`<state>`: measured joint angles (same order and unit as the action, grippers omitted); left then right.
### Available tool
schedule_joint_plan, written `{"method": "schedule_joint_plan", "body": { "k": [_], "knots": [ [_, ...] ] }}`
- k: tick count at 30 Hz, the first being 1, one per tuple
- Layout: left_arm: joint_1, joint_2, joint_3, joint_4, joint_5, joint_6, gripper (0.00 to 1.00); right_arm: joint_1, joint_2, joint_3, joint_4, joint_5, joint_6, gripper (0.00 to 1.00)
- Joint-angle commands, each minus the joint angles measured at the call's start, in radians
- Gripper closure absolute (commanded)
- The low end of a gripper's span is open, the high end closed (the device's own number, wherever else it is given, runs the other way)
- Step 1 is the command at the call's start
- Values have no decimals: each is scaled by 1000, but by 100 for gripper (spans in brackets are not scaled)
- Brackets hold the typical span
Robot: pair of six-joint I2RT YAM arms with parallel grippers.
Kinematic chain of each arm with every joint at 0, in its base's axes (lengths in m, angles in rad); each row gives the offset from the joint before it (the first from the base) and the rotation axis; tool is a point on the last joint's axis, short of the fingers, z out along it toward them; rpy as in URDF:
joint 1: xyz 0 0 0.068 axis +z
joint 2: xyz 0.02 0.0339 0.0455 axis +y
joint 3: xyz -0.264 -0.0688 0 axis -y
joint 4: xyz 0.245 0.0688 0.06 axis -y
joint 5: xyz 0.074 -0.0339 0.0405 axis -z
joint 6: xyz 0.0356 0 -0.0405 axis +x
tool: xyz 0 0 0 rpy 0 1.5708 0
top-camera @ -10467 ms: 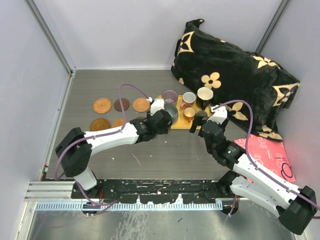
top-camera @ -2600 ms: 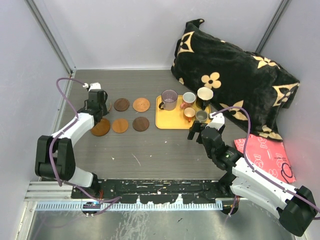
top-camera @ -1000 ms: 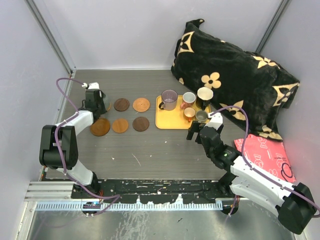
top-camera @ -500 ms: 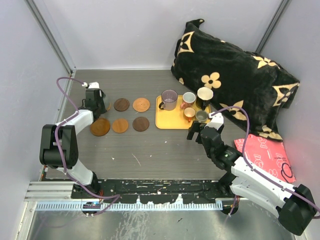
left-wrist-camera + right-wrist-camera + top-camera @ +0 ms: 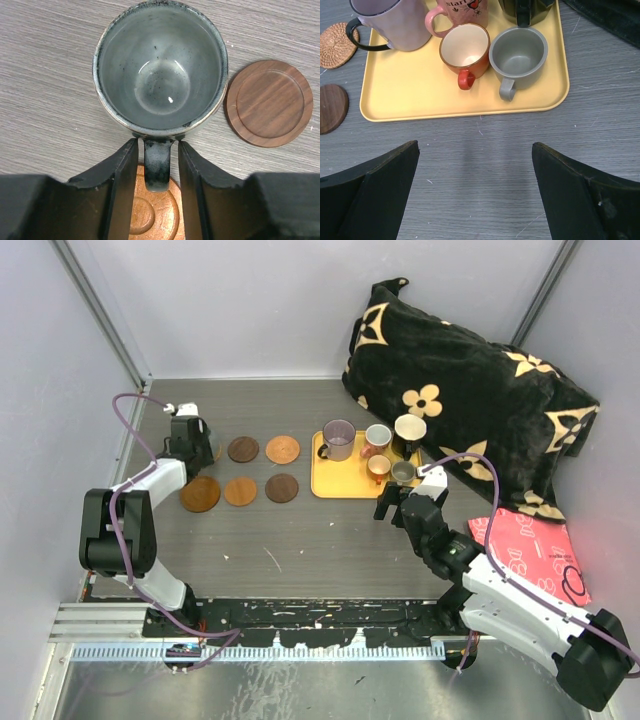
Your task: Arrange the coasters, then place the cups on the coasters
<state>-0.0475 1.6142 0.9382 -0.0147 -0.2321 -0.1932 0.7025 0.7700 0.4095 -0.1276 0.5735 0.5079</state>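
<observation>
We are keeping left gripper point(image 5: 157, 149) slack around grey-green mug point(image 5: 160, 65) handle, left of yellow tray point(image 5: 405, 95), right gripper point(image 5: 475, 147) gaping empty before it.

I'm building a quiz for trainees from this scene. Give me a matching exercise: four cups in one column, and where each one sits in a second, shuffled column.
Cups:
1. grey-green mug
2. purple mug
3. orange cup
4. grey cup

Places:
A. near right part of the yellow tray
B. off the tray, handle between the fingers of the left gripper
C. far left corner of the tray
D. on the tray, just left of the grey cup

Pairs: 1-B, 2-C, 3-D, 4-A
</observation>
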Motion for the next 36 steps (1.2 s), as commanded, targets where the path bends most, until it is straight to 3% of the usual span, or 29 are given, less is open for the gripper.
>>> {"method": "schedule_joint_plan", "body": {
  "k": [1, 3, 11, 14, 18, 21, 28, 36],
  "knots": [
    [5, -22, 47, 51, -14, -1, 58, -6, -25, 2, 39, 11, 11, 0],
    [5, -34, 47, 42, -24, -4, 53, -6, -27, 3, 38, 11, 11, 0],
    [5, -118, 35, 17, -60, -23, 49, -6, -47, 5, 31, 6, 10, 0],
    [3, -160, 40, -4, -47, -41, 51, -5, -59, 4, 24, 5, 11, 0],
    [-4, -231, 48, -36, 5, -78, 42, -6, -81, 1, 12, 8, 15, 0],
    [-34, -265, 63, -68, 33, -94, 41, -6, -95, -1, 8, 7, 15, 0],
    [-211, -281, 79, -72, 30, -111, 42, -5, -111, 6, -19, 7, 18, 0],
    [-429, -117, 201, -57, 35, -114, 42, -6, -109, 18, -43, 8, 18, 0]
  ]
}}
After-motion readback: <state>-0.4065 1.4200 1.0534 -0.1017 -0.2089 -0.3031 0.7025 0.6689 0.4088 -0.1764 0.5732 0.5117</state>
